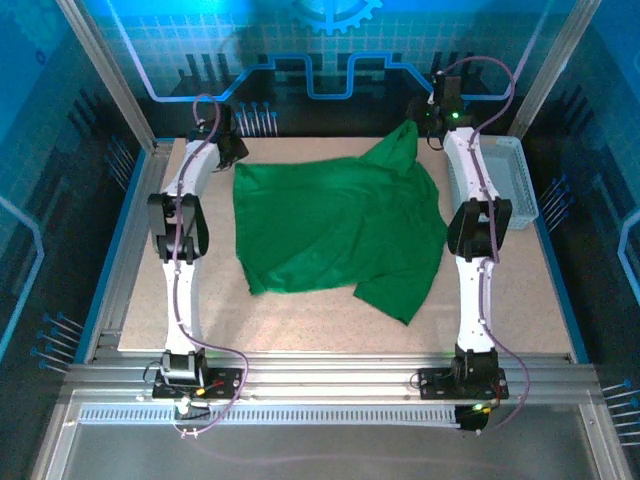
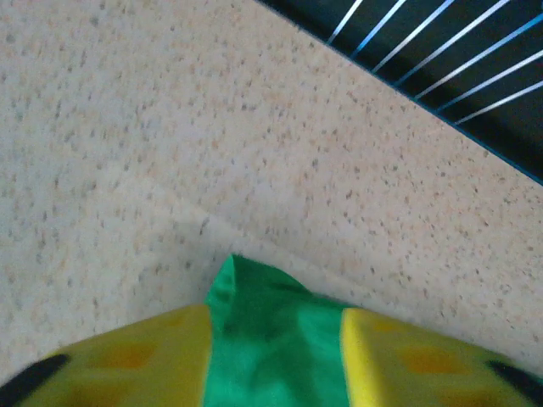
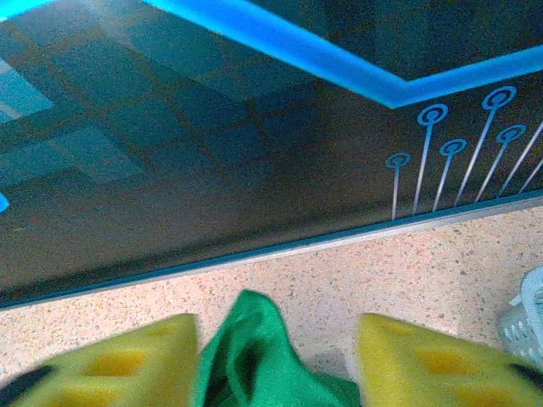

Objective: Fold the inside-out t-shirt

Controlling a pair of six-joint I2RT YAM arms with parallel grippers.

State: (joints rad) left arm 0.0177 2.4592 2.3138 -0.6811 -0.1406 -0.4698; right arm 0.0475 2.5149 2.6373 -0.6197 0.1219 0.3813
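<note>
Bunching inside parted left claw point(image 2: 273, 320) and right claw point(image 3: 276, 326): inside-out t-shirt point(image 1: 330, 220).

Bright even overhead light, blue cast; soft shadows; wrist views blurry, yellow fingers point(image 2: 127, 360) defocused.

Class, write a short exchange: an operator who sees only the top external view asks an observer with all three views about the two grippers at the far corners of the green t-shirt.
Operator: Is the right gripper clamped on the plain bright green cloth t-shirt?
Observer: No. In the right wrist view its jaws stand apart, and the speckled beige tabletop shows between the cloth and one finger.
Operator: And the left gripper?
Observer: In the left wrist view its jaws are apart too, with a cloth corner spanning the gap.
</note>
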